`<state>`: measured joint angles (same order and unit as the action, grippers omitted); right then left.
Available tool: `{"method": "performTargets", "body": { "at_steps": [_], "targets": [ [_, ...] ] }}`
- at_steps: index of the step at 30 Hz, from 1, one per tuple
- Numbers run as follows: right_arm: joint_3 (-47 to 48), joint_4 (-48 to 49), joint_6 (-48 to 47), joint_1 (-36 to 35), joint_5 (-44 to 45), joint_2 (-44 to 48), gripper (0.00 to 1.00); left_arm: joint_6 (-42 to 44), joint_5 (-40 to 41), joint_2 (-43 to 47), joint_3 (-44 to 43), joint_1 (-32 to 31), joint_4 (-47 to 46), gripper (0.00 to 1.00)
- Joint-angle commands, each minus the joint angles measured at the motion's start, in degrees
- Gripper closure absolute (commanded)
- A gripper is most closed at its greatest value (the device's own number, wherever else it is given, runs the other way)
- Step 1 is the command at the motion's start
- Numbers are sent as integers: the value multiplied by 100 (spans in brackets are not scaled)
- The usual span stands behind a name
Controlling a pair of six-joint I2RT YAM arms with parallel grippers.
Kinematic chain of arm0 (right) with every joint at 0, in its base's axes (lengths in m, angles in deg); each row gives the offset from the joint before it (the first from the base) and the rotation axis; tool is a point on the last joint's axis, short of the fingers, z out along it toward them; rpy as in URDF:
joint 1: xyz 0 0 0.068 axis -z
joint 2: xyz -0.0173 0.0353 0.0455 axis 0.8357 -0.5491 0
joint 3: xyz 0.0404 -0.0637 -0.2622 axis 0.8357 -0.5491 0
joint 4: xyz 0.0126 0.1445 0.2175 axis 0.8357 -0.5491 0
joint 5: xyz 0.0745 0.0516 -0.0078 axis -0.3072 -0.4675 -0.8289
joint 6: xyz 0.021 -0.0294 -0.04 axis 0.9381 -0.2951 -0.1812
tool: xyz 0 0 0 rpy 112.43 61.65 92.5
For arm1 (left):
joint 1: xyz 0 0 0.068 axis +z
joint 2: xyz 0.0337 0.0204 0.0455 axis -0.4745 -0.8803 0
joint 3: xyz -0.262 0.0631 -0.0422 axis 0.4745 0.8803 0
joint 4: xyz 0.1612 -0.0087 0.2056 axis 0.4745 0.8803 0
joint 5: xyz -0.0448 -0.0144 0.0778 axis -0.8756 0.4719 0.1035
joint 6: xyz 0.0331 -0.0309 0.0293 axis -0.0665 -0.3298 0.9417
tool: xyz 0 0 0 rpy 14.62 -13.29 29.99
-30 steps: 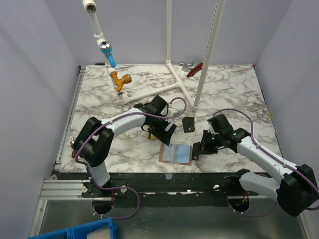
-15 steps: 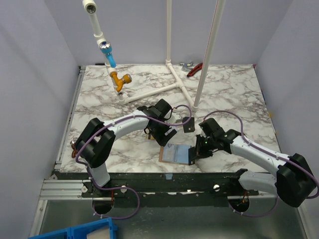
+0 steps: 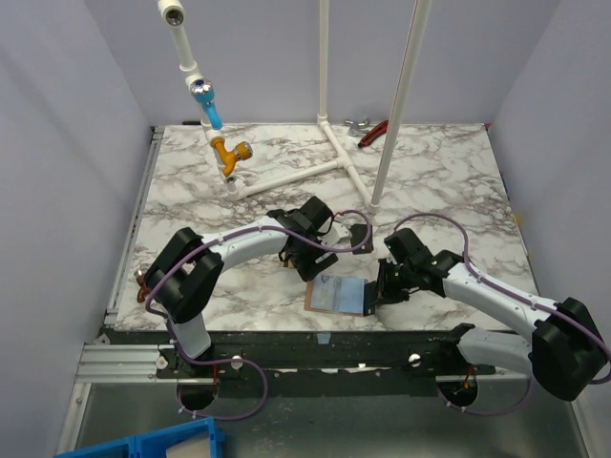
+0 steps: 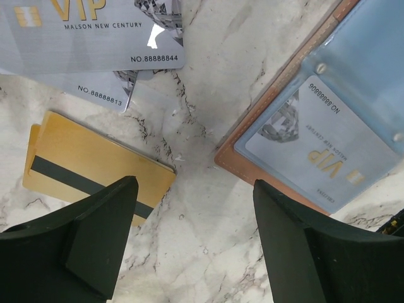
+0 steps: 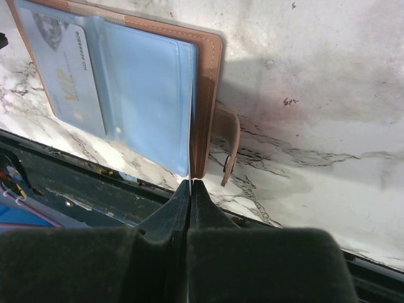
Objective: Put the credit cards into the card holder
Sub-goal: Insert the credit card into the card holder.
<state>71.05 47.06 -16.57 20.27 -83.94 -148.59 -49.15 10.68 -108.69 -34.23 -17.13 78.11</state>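
The tan card holder (image 3: 336,294) lies open near the table's front edge, blue sleeves up. One silvery VIP card (image 4: 322,142) sits in a sleeve pocket and also shows in the right wrist view (image 5: 69,82). My right gripper (image 5: 190,183) is shut on a thin card seen edge-on, at the holder's (image 5: 208,95) right edge between sleeve and cover. My left gripper (image 4: 194,189) is open and empty above bare marble, between the gold striped card (image 4: 95,165) and the holder's tan edge (image 4: 271,95). Two silvery-grey cards (image 4: 95,25) lie beyond. A black card shows in the top view.
White PVC pipes (image 3: 325,153) stand at the back with a blue and orange fitting (image 3: 229,153). A red-handled tool (image 3: 372,134) lies at the far edge. The holder's strap (image 5: 228,142) sticks out on its right side. The table's front edge (image 5: 113,183) is just under my right gripper.
My left gripper is still beside the holder's top left corner. My right gripper is still at the holder's right edge.
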Motion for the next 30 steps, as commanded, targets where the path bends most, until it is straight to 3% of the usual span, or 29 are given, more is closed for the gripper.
{"method": "performTargets", "body": {
  "at_steps": [1, 30],
  "targets": [
    [-67, 122, 26, -42, 9, 14, 99, 150, 203, 124, 150, -59, -220, 25],
    [-193, 643, -312, -39, -1042, -538, 99, 569, 759, 199, 683, -388, -736, 30]
  ]
}}
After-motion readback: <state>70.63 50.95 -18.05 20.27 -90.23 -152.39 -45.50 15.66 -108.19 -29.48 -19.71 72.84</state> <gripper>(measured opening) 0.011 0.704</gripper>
